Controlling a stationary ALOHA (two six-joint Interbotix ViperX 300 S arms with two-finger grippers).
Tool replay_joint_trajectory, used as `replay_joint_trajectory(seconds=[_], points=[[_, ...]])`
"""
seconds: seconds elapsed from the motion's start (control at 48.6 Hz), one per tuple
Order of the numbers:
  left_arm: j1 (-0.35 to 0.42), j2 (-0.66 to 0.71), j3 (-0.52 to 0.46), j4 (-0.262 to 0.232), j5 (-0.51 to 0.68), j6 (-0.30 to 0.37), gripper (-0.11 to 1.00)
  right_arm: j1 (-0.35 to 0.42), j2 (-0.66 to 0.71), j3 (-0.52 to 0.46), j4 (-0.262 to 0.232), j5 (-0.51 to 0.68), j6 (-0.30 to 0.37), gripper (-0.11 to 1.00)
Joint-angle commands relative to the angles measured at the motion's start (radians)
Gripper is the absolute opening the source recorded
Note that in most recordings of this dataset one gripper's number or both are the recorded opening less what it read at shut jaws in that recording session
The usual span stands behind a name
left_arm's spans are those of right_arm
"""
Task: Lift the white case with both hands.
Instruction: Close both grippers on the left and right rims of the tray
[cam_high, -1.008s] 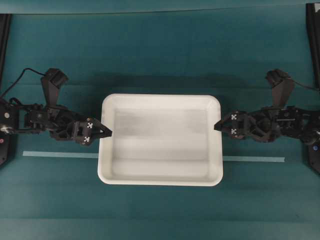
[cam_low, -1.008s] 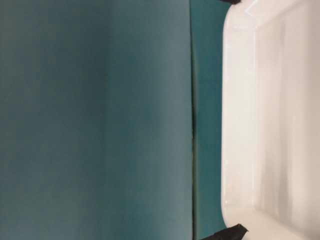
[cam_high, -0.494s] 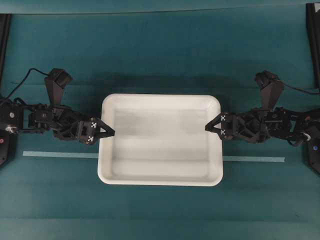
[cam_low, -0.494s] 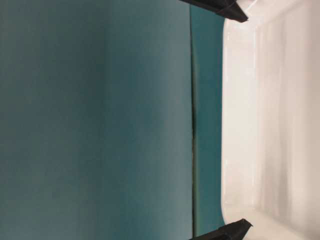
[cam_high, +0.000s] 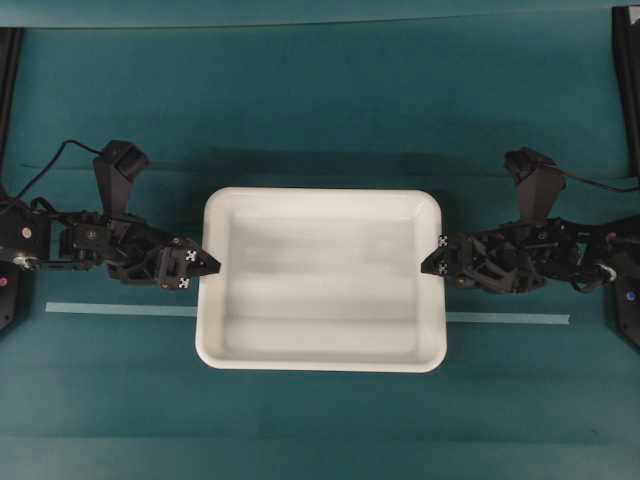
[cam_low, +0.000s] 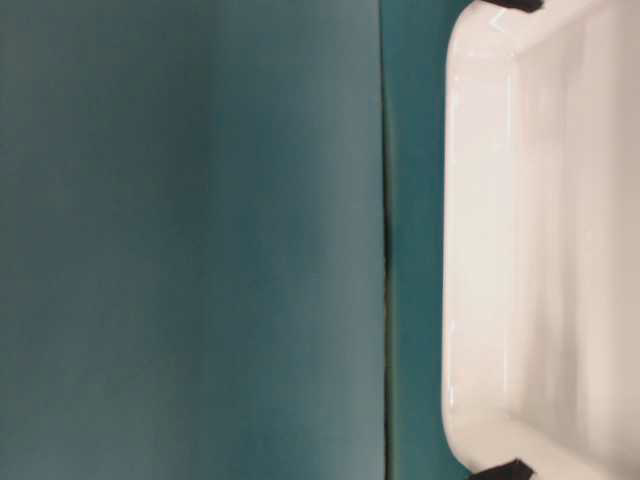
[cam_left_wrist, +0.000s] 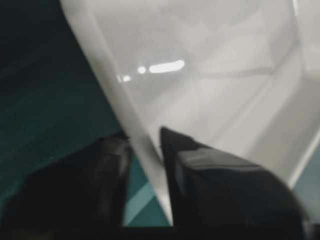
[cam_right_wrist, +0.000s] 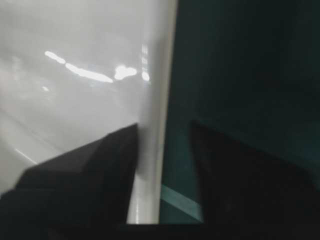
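The white case (cam_high: 320, 195) lies flat in the middle of the teal table; its near wall fills the right of the table-level view (cam_low: 540, 250). My left gripper (cam_high: 205, 265) sits astride the case's left rim (cam_left_wrist: 145, 165), one finger inside and one outside, only the inner one against the rim (cam_left_wrist: 145, 137). My right gripper (cam_high: 432, 262) straddles the right rim (cam_right_wrist: 152, 165). Its inner finger (cam_right_wrist: 100, 165) touches the rim, while a narrow strip of table shows between the rim and the outer finger (cam_right_wrist: 235, 170).
A thin pale tape strip (cam_high: 120, 309) runs across the table and passes under the case, coming out on the right (cam_high: 505, 318). Black frame posts (cam_high: 625, 80) stand at the far left and right edges. Cables trail from both arms.
Both grippers are still over the case's short rims and their jaws have narrowed sharply from wide open. The case has stayed where it was.
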Motion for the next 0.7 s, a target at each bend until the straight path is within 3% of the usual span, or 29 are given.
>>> replay_joint_trajectory(seconds=[0.0,0.041,0.123,0.37,0.679], points=[[0.000,0.011,-0.023,0.002,0.018,-0.002,0.19,-0.011,0.008,-0.011,0.002,0.020,0.008,0.30],[0.002,0.012,-0.029,0.002,0.034,-0.005,0.13,-0.014,0.003,-0.011,0.002,0.028,0.017,0.22],[0.002,0.012,-0.038,0.002,0.066,-0.021,0.13,-0.015,-0.006,-0.008,0.002,0.032,0.028,0.10],[-0.005,-0.015,-0.048,0.002,0.110,-0.058,0.13,-0.028,-0.052,-0.015,0.002,0.066,0.031,0.10],[-0.029,-0.143,-0.067,0.002,0.222,-0.167,0.10,-0.072,-0.179,-0.066,0.002,0.267,0.032,0.10]])
